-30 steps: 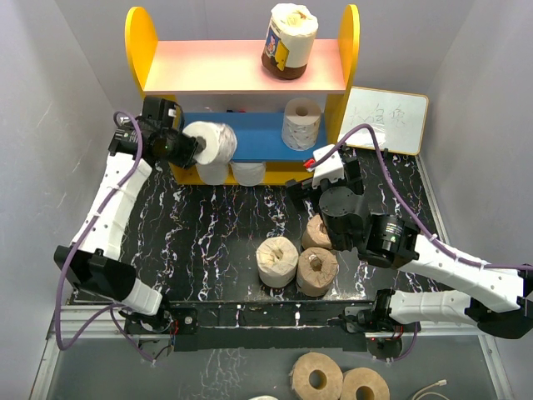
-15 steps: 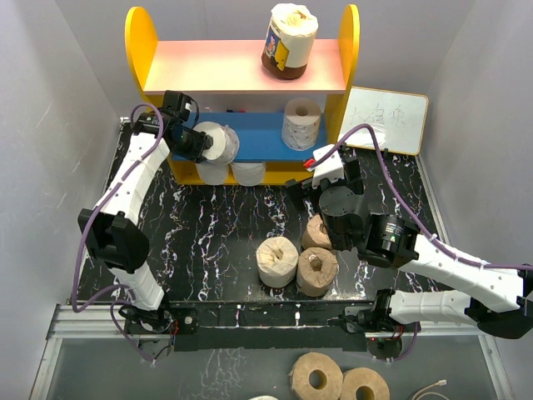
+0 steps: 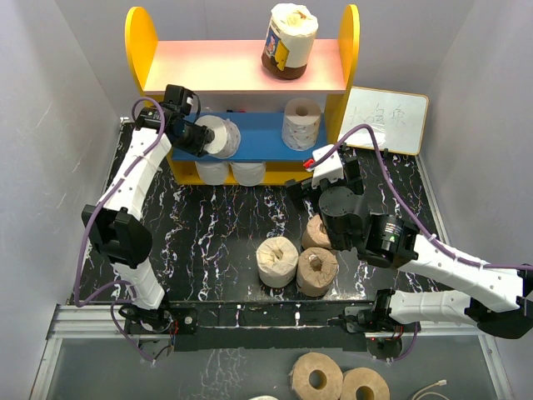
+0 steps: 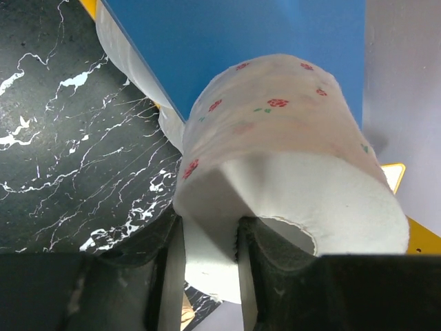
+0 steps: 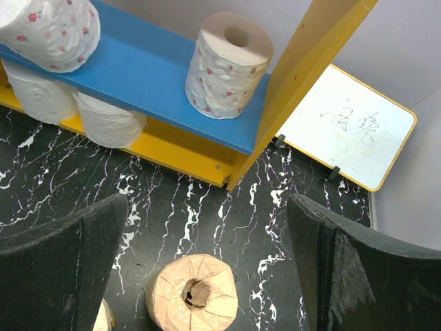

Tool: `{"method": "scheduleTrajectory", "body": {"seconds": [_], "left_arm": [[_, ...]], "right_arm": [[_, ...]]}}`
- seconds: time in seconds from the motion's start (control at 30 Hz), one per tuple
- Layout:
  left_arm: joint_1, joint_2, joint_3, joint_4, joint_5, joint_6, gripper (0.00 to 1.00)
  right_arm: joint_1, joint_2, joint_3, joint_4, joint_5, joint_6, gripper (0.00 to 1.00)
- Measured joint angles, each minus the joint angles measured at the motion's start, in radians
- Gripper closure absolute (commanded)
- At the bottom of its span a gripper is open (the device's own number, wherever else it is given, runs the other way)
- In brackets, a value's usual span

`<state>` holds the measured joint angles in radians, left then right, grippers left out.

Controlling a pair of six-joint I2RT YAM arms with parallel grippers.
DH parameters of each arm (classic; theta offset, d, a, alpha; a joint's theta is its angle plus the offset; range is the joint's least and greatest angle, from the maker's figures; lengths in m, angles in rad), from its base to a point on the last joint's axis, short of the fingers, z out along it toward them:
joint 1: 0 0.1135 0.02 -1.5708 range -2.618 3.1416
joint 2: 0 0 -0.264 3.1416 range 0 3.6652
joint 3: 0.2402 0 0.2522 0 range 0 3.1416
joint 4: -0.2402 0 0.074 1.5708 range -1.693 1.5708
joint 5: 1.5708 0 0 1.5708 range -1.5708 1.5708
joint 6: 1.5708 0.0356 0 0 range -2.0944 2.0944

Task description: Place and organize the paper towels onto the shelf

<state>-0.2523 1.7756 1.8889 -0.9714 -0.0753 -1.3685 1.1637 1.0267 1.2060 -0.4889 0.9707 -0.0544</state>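
So, left gripper (image 4: 210, 252) clamps one of four white rolls (image 3: 221, 137); right gripper (image 5: 207, 227) gapes empty near three tan rolls (image 3: 277, 260).

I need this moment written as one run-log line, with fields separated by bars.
left gripper: shut on white roll, at blue board left end | right gripper: open, empty, near tan roll

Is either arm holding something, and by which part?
The left tool pinches a white paper towel roll by its wall, right beside the hollow core. The right tool is open and holds nothing.
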Motion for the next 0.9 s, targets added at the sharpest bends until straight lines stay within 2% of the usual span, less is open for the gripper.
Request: {"method": "scheduleTrajectory", "body": {"seconds": [0.03,0.13,0.2,0.23,0.27,0.7,0.9], "left_arm": [[0.0,0.003,0.0,0.0,0.0,-0.001,0.64],[0.0,0.016,0.0,0.01,0.008,0.002,0.35],[0.0,0.018,0.0,0.03,0.014,-0.001,0.21],[0.0,0.018,0.0,0.04,0.017,-0.003,0.07],[0.0,0.018,0.0,0.049,0.018,-0.004,0.02],[0.0,0.007,-0.01,0.115,0.072,-0.006,0.01],[-0.001,-0.113,-0.109,0.172,0.099,0.029,0.01]], "right_arm": [[0.0,0.0,-0.001,0.0,0.0,0.0,0.01],[0.0,-0.002,-0.011,0.006,0.0,0.0,0.02],[0.0,-0.002,-0.013,0.008,0.0,0.0,0.01],[0.0,-0.003,-0.014,0.009,0.0,0.0,0.01],[0.0,-0.005,-0.018,0.014,0.0,0.0,0.01],[0.0,-0.032,-0.024,0.02,0.001,-0.005,0.02],[-0.001,-0.061,-0.024,0.036,0.0,-0.016,0.02]]}}
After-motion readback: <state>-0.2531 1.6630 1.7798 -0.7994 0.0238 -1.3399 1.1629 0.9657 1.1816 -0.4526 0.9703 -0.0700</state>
